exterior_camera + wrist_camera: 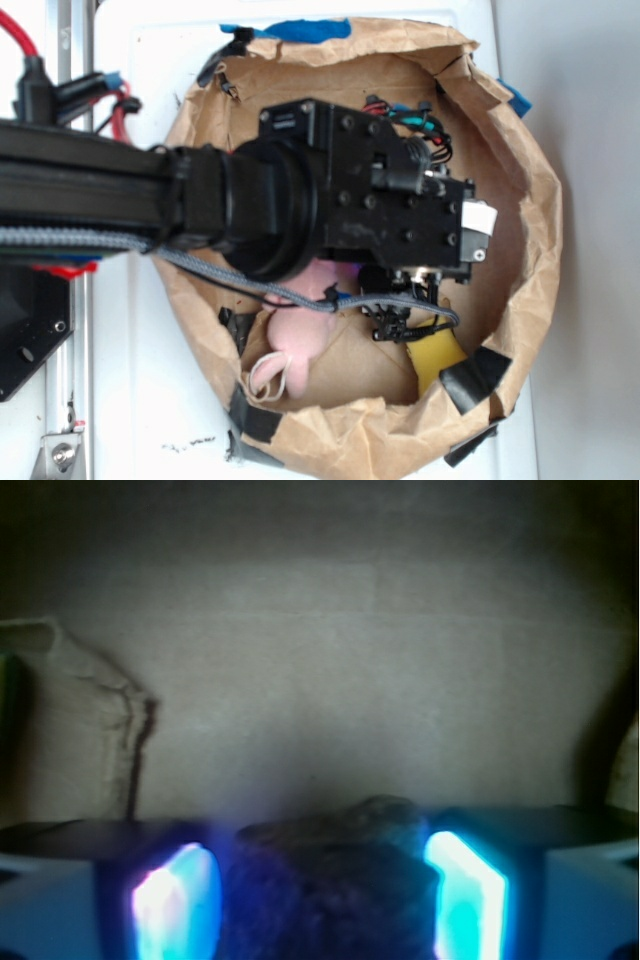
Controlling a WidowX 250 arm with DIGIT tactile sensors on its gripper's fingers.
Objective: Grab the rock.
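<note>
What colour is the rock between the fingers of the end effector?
Dark brown, with a lighter greyish top edge. The rock shows best in the wrist view.

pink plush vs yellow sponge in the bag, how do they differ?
Colour: the pink plush toy is pale pink; the yellow sponge is mustard yellow. Shape: the plush looks rounded and soft; the sponge is flat-sided and blocky. Position: in the exterior view the plush lies left of the sponge. Both rest on the paper bag floor, partly hidden by the arm.
</note>
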